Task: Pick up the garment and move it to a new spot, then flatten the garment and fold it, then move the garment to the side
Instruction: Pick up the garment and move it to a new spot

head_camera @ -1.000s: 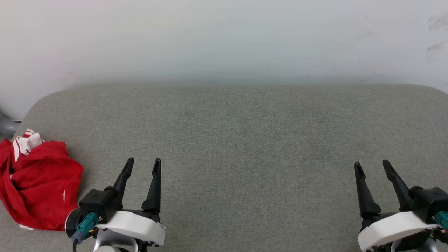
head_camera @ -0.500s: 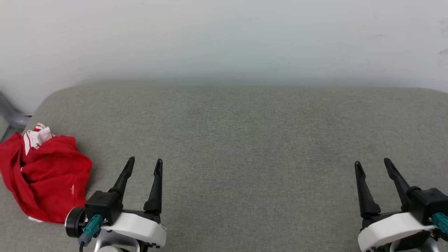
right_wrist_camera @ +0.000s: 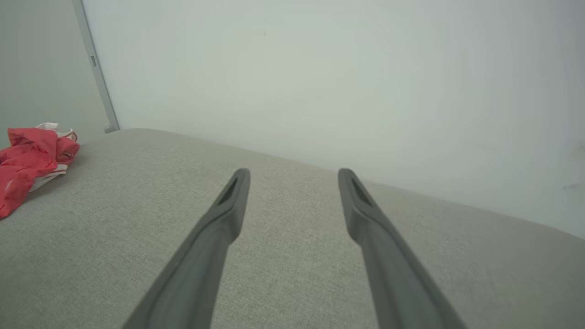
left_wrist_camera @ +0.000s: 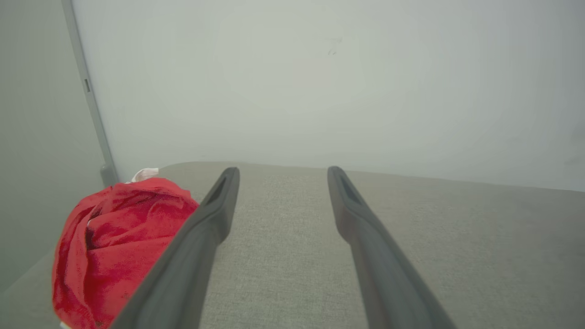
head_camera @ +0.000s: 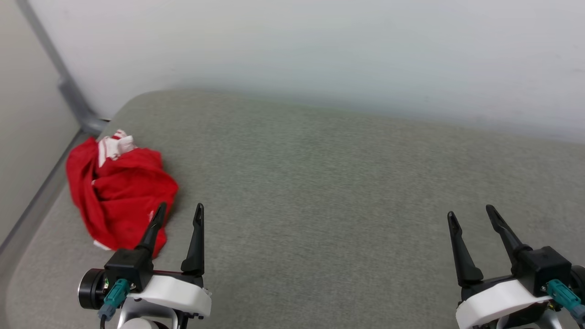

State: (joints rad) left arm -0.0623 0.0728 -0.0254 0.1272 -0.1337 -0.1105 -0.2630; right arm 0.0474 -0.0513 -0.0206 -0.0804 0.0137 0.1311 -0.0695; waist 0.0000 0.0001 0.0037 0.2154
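The garment (head_camera: 119, 192) is a bright red jersey lying in a crumpled heap at the left end of the grey cushion, with white-and-red striped trim showing at its far top. My left gripper (head_camera: 179, 210) is open just right of the heap, its left finger overlapping the red cloth's near edge in the head view, nothing between its fingers. In the left wrist view the garment (left_wrist_camera: 114, 237) sits left of the left gripper (left_wrist_camera: 279, 172). My right gripper (head_camera: 471, 212) is open at the lower right, far from the garment (right_wrist_camera: 27, 160).
A grey fabric cushion (head_camera: 329, 192) spreads across the scene, with a pale wall (head_camera: 320, 50) close behind it. A grey strip (head_camera: 59, 73) runs down the wall corner at the left, and the cushion's left edge (head_camera: 32, 256) drops off beside the garment.
The head camera has swung left, so the whole picture shifted right and the wall corner came into view. Both grippers keep their open pose; the garment lies unchanged.
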